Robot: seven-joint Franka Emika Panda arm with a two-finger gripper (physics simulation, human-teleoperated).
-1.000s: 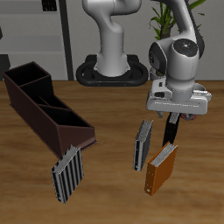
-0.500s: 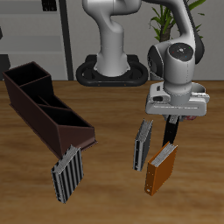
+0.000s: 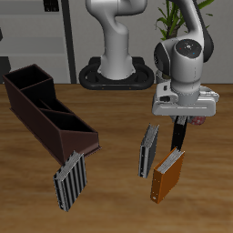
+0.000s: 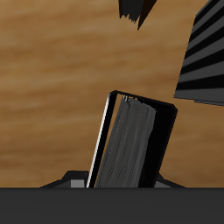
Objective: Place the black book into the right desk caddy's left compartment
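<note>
The black book (image 3: pixel 178 136) is held tilted in my gripper, to the right of a grey striped book (image 3: pixel 148 150) and behind the orange-brown book (image 3: pixel 167 175). My gripper (image 3: pixel 185 120) is right above it and shut on its top edge. In the wrist view the black book (image 4: pixel 131 144) hangs down from my gripper (image 4: pixel 114 182), pale page edge showing, with wood beneath. The right desk caddy (image 3: pixel 45 109) is a long dark brown box with dividers, lying well away across the table from the gripper, its sloped low end toward the front edge.
A second grey striped book (image 3: pixel 69 180) leans at the caddy's low end near the front edge. The robot's base (image 3: pixel 114 73) stands at the back. The nearer striped book also shows in the wrist view (image 4: pixel 203 61).
The arm dipped slightly and then came back up a little. The black book has risen a little with it, behind the two other books.
</note>
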